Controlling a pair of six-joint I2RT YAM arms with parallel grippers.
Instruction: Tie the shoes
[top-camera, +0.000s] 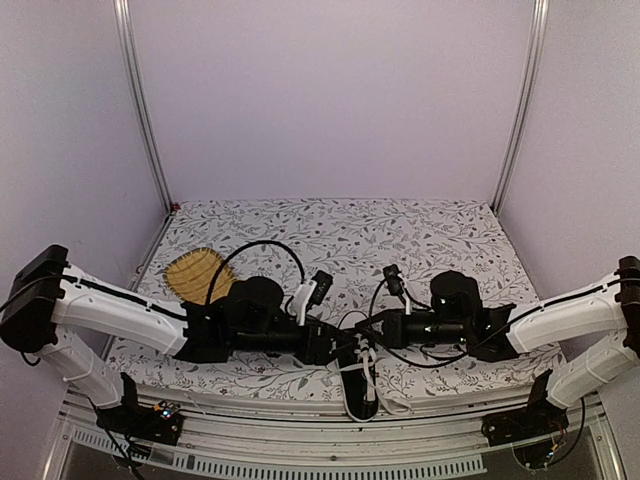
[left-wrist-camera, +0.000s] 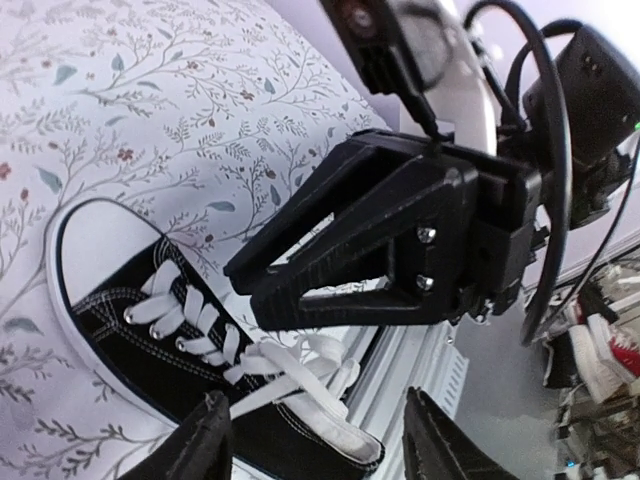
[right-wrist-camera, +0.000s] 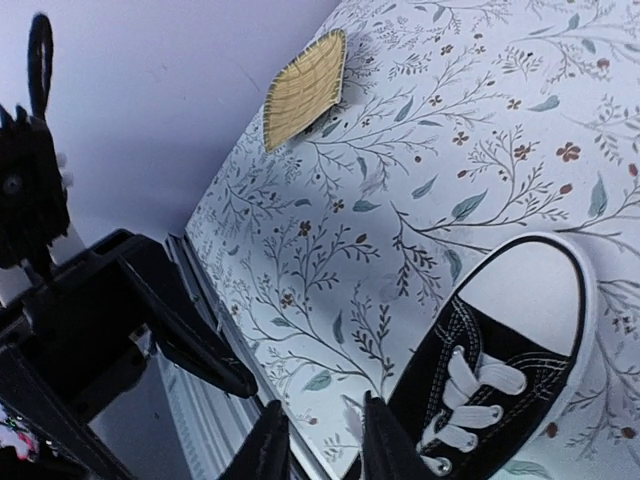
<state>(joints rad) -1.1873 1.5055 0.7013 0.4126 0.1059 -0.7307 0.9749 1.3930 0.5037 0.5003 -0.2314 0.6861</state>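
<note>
A small black canvas shoe (top-camera: 359, 388) with a white toe cap lies at the table's front edge, toe pointing away from the arms. Its white laces (left-wrist-camera: 290, 375) trail loosely over the tongue and heel opening. My left gripper (left-wrist-camera: 320, 448) is open wide just above the heel end, with the lace strands below the gap and nothing gripped. My right gripper (right-wrist-camera: 322, 447) reaches in from the right to the shoe (right-wrist-camera: 500, 370), its jaws a little apart and showing tablecloth between them. A bit of white lace lies against its right finger (right-wrist-camera: 385, 440). Both grippers meet over the shoe in the top view.
A yellow woven mat (top-camera: 195, 272) lies at the left of the floral tablecloth (top-camera: 400, 240), well away from the shoe. The metal rail of the table's front edge (left-wrist-camera: 420, 360) runs right beside the heel. White walls enclose the sides and back.
</note>
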